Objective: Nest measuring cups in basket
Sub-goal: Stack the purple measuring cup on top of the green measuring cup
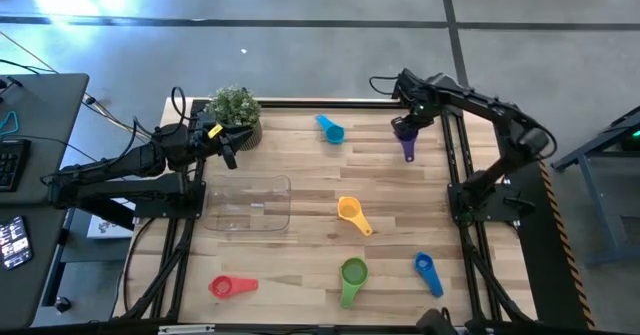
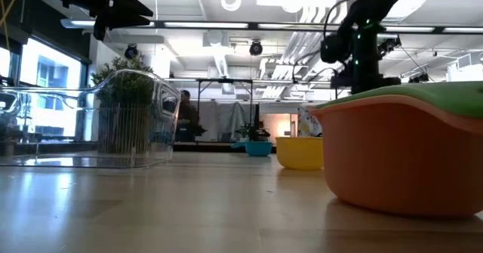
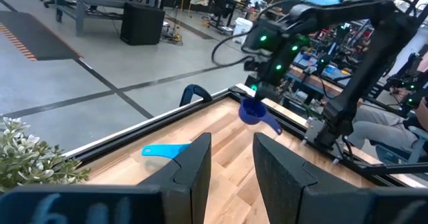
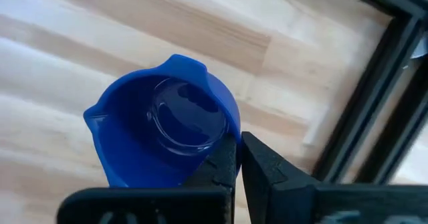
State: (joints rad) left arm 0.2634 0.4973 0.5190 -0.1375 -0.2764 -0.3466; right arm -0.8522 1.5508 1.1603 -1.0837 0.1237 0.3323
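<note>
From above, the right gripper (image 1: pixel 405 127) holds the purple cup (image 1: pixel 406 136) over the table's far right, the basket (image 1: pixel 247 204) sits left-centre, while the left wrist view shows the left gripper (image 3: pixel 231 160) parted, and the right wrist view shows fingers (image 4: pixel 221 164) pinching the cup's (image 4: pixel 164 127) rim.

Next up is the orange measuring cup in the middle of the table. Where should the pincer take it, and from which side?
Judging from the high view, grip the orange measuring cup by its bowl rim, coming straight down from above. The bowl sits open side up, so one finger can go inside and one outside the wall. Its short flat handle, pointing toward the table's front right, seems to lie low and offers less to pinch.
</note>
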